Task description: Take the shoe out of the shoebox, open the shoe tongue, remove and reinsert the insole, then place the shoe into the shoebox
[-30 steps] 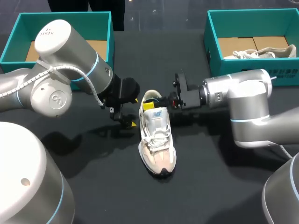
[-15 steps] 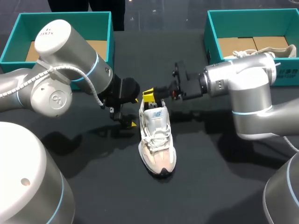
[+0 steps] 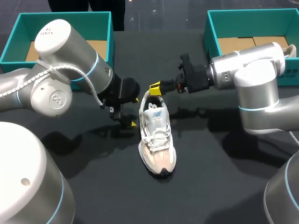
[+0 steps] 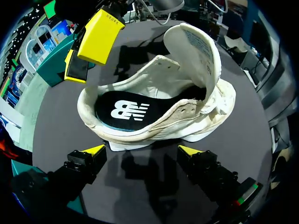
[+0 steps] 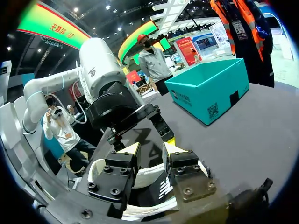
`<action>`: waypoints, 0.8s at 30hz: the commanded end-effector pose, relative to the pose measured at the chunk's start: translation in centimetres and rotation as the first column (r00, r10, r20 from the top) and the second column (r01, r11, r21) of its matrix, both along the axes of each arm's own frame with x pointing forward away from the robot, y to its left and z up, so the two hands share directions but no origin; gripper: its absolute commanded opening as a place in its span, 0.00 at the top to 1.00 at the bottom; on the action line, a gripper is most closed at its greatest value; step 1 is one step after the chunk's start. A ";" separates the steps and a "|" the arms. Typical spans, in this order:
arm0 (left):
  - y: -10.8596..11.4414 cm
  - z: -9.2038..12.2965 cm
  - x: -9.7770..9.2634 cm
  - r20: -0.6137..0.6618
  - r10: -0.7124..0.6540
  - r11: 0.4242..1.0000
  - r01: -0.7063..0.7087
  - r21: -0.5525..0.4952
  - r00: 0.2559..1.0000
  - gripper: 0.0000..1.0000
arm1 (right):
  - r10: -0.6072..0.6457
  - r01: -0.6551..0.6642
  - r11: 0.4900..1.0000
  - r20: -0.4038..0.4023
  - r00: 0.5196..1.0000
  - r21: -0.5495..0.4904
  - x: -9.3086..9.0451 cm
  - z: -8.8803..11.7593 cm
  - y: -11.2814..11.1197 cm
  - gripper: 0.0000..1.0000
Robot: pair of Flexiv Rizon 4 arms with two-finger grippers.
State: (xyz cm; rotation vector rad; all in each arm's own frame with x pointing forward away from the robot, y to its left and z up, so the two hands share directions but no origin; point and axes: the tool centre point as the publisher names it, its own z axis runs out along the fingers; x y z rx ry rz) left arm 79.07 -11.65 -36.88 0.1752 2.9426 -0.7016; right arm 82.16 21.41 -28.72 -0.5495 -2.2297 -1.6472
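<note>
The white and beige lace-up sneaker (image 3: 157, 140) stands mid black table (image 3: 210, 186), its white tongue (image 4: 198, 46) raised and its black insole (image 4: 126, 109) seated inside. The right claw (image 3: 155, 88) hovers over the heel, narrowly parted and empty; the left claw (image 4: 142, 150) gapes wide beside the sneaker. Insole reinsertion seems done: next, draw both arms away from the shoe.

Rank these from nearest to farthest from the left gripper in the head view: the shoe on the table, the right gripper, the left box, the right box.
1. Shoe, right beside the left gripper, mid-table.
2. Right gripper, by the shoe's heel.
3. Left box, far left corner.
4. Right box, far right corner.
</note>
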 end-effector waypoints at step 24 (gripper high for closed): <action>12.2 8.5 0.7 0.028 -0.271 0.960 0.268 0.083 0.962 0.00 | -0.157 0.082 0.902 -0.143 0.977 -0.423 0.9 3.4 -5.9 0.71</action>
